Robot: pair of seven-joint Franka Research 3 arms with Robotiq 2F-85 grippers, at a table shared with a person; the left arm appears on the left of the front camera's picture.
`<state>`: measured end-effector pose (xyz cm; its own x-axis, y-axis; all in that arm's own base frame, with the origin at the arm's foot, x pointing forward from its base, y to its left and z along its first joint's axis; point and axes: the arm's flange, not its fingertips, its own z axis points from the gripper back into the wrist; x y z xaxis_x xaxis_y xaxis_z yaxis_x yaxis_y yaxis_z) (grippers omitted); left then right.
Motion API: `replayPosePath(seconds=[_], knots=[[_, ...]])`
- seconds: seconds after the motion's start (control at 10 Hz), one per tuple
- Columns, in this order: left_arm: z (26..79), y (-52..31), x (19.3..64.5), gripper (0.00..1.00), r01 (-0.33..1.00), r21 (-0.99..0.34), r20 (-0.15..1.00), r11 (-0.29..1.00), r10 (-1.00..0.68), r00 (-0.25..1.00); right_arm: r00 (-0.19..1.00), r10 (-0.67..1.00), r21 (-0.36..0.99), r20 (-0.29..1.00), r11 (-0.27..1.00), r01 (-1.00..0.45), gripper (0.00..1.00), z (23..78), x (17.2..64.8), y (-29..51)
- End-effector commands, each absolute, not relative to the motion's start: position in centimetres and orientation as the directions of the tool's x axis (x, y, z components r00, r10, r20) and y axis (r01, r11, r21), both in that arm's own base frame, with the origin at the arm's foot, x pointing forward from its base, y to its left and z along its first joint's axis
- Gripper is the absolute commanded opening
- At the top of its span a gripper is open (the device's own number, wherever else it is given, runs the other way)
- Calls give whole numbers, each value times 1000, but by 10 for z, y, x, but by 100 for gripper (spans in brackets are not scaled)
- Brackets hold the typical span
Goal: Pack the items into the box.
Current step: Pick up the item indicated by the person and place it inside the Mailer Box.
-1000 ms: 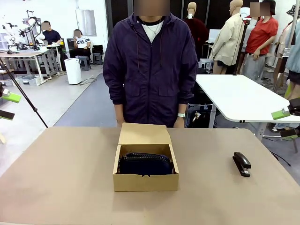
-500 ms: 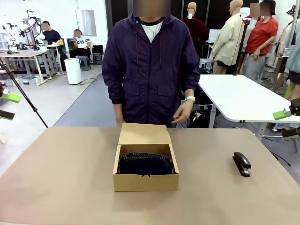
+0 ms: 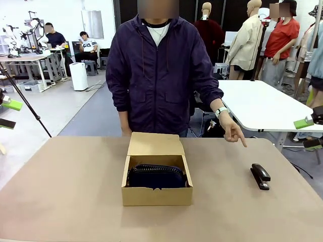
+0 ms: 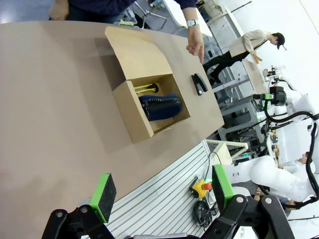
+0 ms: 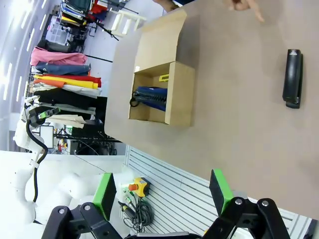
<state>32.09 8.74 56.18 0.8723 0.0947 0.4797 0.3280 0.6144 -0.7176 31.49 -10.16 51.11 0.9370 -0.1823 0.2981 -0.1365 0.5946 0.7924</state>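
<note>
Tables fill the big room behind, and one white table (image 3: 257, 103) stands off to the robot's right. The floor is grey, and a thin black tripod leg (image 3: 25, 106) leans at the left. The brown surface (image 3: 65, 191) in front is flat and plain.

A person in a dark purple jacket (image 3: 161, 75) stands at the far side of it. The person's hand (image 3: 232, 130) hangs over the far edge, with one finger pointing down toward the stapler (image 3: 260, 176). The hand does not touch it. The small black stapler lies flat on the surface, well apart from the box (image 3: 156, 195), on the robot's right side.

The little brown cardboard box sits in the middle of the surface. Its flap lid (image 3: 154, 143) is open and leans back toward the person. The dark navy pouch (image 3: 156, 176) lies inside and takes up most of the room. In the left wrist view, the yellow-and-black utility knife (image 4: 144, 88) lies in the box too, between the pouch and the wall under the flap.

The left gripper (image 4: 162, 191) hangs by the near edge of the surface. Its fingers (image 4: 103, 196) are spread wide and hold nothing. The right gripper (image 5: 162, 191) has its fingers (image 5: 219, 191) spread wide too, with nothing in them.
</note>
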Motion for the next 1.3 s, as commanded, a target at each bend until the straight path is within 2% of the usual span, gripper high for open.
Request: replayPosePath(seconds=[0.0,0.3,0.4,0.5,0.6,0.7,0.8,1.0,1.1,1.2], knots=[[564,87,319,100,317,-722,468,615,97,878,940,-176,790,291,599,-132,100,513,315,-104],[564,87,319,100,317,-722,468,615,97,878,937,-182,793,297,594,-136,100,511,315,-102],[564,87,319,100,317,-722,468,615,97,878,972,0,664,235,730,-161,100,510,337,-82],[564,87,319,100,317,-722,468,615,97,878,980,125,399,158,899,-179,100,504,358,-58],[564,87,319,100,317,-722,468,615,97,878,986,137,12,92,990,-139,100,495,375,-43],[564,87,319,100,317,-722,468,615,97,878,994,85,-352,71,934,-55,100,486,390,-33],[564,87,319,100,317,-722,468,615,97,878,991,73,-519,114,855,-4,100,480,399,-31],[564,87,319,100,317,-722,468,615,97,878,978,-35,-571,207,807,150,100,474,403,-31],[564,87,319,100,317,-722,468,615,97,878,954,-88,-533,286,813,235,100,478,400,-33],[564,87,319,100,317,-722,468,615,97,878,954,116,-83,277,992,-96,100,478,406,-25]])
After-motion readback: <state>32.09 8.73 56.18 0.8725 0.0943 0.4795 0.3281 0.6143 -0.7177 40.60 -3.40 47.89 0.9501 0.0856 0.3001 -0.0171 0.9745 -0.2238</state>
